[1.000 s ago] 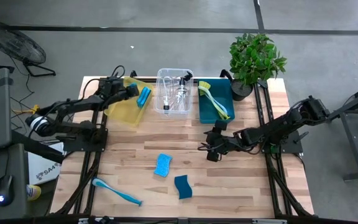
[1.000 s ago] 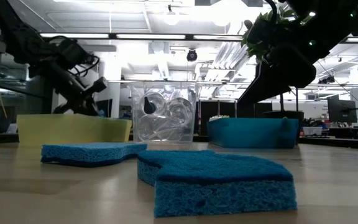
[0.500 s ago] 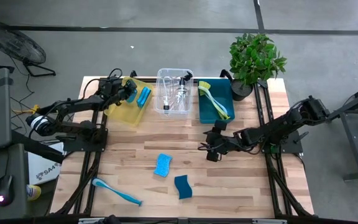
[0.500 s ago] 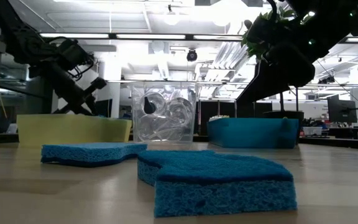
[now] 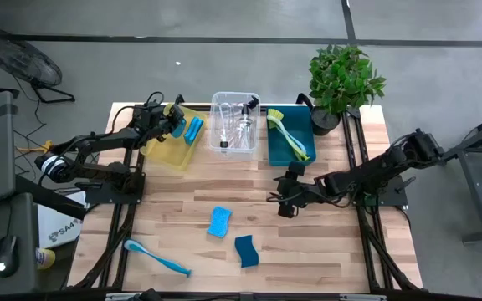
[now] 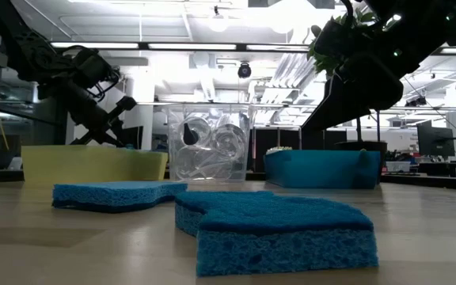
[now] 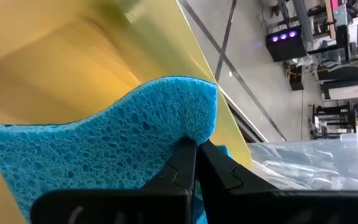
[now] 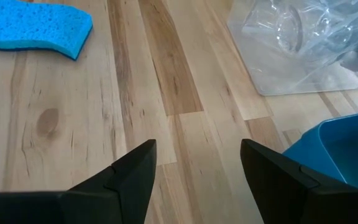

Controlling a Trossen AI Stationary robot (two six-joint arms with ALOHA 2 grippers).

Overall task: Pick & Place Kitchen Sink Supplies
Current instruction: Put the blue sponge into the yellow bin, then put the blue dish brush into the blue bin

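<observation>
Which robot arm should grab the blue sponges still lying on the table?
Probably the right. The right gripper is open, empty and low over the table near the two loose sponges. The left gripper is shut on a sponge over the yellow bin.

Along the far edge of the surface point(image 5: 333, 242) three bins stand in a row, close together: a yellow bin point(image 5: 167, 146), a clear bin point(image 5: 233, 123) and a teal bin point(image 5: 289, 140), leaving only narrow gaps between them. A potted plant point(image 5: 344, 79) crowds the far right corner just beside the teal bin. The left hand point(image 5: 180, 127) sits over the yellow bin with a sponge point(image 7: 104, 155) pinched in it, covering part of that bin's opening. The right hand point(image 5: 281, 201), fingers spread, hangs low near the middle, just in front of the teal bin. Two sponges point(image 5: 219, 221) point(image 5: 246, 250) lie in the middle front, and a brush point(image 5: 157, 257) lies at the front left. The front right of the surface is bare wood.
</observation>
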